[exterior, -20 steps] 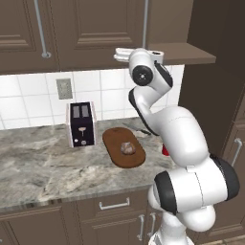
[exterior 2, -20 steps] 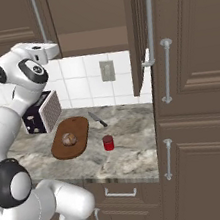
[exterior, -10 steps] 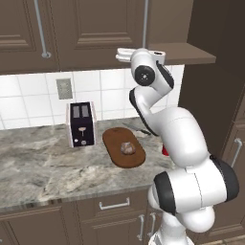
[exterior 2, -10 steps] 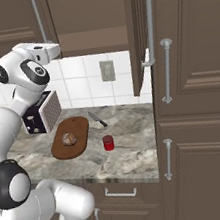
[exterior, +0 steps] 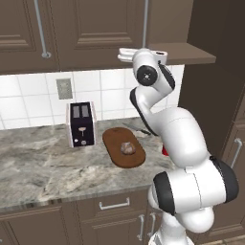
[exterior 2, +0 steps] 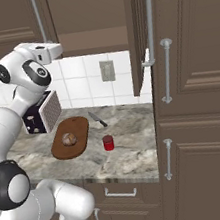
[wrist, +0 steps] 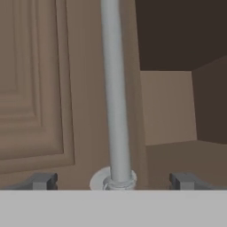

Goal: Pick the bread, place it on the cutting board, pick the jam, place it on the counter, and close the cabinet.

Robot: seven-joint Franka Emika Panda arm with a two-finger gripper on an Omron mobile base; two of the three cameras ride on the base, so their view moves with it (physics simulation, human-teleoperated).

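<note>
Even, soft light throughout; rendered look, no visible lamp. Surface (exterior: 43, 162) evenly lit, marbling crisp, no glare. Toaster (exterior: 80, 123) casts only a faint, short shadow. White arm shows smooth shading with dull highlights on its rounded shells. Cabinet (exterior 2: 88, 14) interior reads dim, darkest in the upper recess in the hand view. Silver handle (wrist: 114, 88) flat grey, no sparkle. Hand view slightly soft; base views sharp. No blur or edge distortion noted.
</note>
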